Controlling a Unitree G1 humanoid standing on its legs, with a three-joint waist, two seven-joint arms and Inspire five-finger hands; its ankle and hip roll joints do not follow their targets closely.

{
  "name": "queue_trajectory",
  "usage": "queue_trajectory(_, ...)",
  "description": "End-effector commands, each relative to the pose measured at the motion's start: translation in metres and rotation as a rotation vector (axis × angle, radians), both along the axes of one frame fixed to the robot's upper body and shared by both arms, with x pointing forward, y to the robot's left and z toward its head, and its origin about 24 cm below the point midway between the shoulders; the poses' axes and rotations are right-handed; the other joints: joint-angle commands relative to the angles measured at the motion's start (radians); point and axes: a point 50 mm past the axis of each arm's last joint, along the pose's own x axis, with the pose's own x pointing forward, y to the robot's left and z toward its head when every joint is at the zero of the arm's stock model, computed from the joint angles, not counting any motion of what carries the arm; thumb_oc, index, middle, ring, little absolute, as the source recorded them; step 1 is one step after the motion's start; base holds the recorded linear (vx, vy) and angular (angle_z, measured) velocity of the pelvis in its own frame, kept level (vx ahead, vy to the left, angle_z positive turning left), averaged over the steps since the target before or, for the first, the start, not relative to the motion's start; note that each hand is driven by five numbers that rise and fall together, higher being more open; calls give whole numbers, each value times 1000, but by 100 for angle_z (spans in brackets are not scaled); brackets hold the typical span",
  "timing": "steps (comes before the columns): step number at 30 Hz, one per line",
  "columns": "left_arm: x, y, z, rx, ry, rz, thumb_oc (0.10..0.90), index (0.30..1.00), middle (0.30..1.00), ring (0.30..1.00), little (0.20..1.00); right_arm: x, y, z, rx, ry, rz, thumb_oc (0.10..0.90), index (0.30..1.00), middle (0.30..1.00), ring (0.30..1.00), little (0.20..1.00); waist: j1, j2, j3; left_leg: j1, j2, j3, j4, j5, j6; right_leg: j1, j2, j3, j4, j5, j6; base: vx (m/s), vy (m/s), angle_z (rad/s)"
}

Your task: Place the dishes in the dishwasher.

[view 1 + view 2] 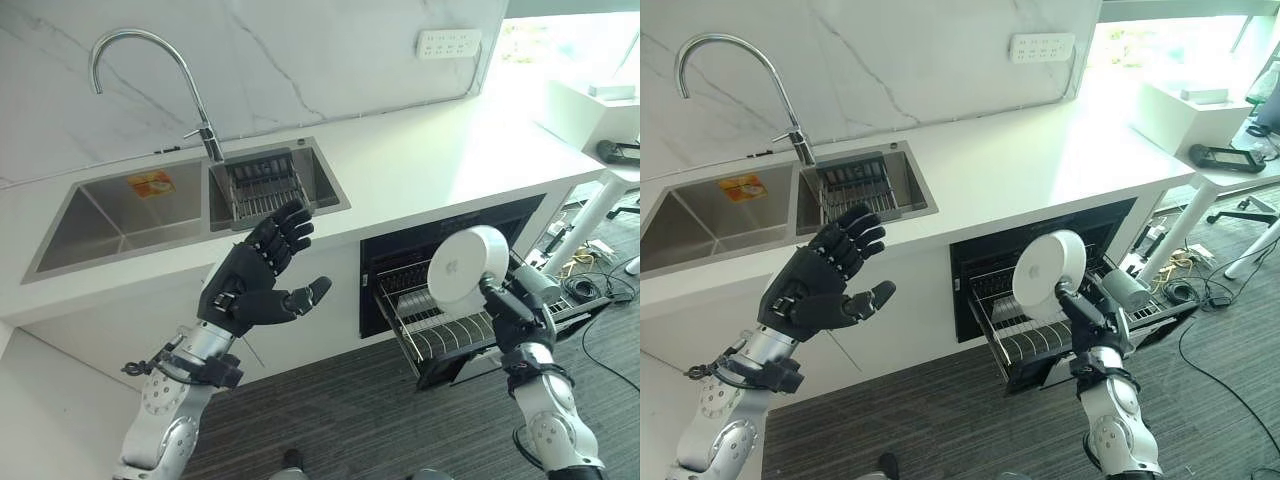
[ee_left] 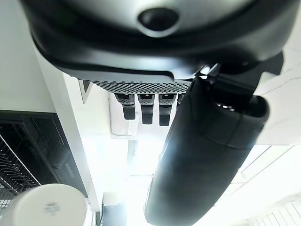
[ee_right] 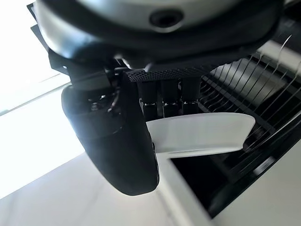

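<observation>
Your right hand (image 1: 517, 312) is pinching the white plate (image 1: 467, 265) by its lower edge, holding it upright above the front edge of the pulled-out dishwasher rack (image 1: 440, 330). Your left hand (image 1: 262, 280) is hanging released, fingers spread, in front of the counter (image 1: 430, 170) below the sink (image 1: 120, 215), well apart from the plate.
</observation>
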Motion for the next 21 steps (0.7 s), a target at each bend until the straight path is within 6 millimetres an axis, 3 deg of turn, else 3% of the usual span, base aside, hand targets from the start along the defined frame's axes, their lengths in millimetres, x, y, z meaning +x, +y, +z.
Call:
queue_trajectory(1,4,3,50,27,-255,-20,800,900,900,900,900,35,4,82,-166,-363,19,400,300,300,300,300,-7,-48,-18,57,9,11,186,-321,-6,49,-12,-46,-139,27,53,12,2,12)
queue_trajectory(3,4,3,49,29,-254,-19,800,900,900,900,900,36,1,79,-211,-332,5,400,300,300,300,300,-2,-48,-17,63,9,9,186,-328,-8,56,-12,-48,-139,22,56,38,13,8)
queue_trajectory(6,6,5,51,38,-249,-7,800,900,900,900,900,40,-20,60,-470,-118,-44,400,300,300,300,300,22,-57,-12,65,1,-5,186,-332,-8,69,-17,-65,-139,20,57,44,40,9)
queue_trajectory(8,7,3,50,41,-246,-21,800,900,900,900,900,44,-25,53,-542,-54,-47,400,300,300,300,300,38,-60,-11,61,-3,-13,186,-327,-7,72,-21,-78,-139,24,55,45,20,26)
queue_trajectory(21,10,2,50,51,-221,-46,800,900,900,900,900,57,-59,54,-773,136,-88,400,300,300,300,300,84,-62,-12,64,-15,-41,186,-329,-9,95,-27,-107,-139,17,54,33,6,7)
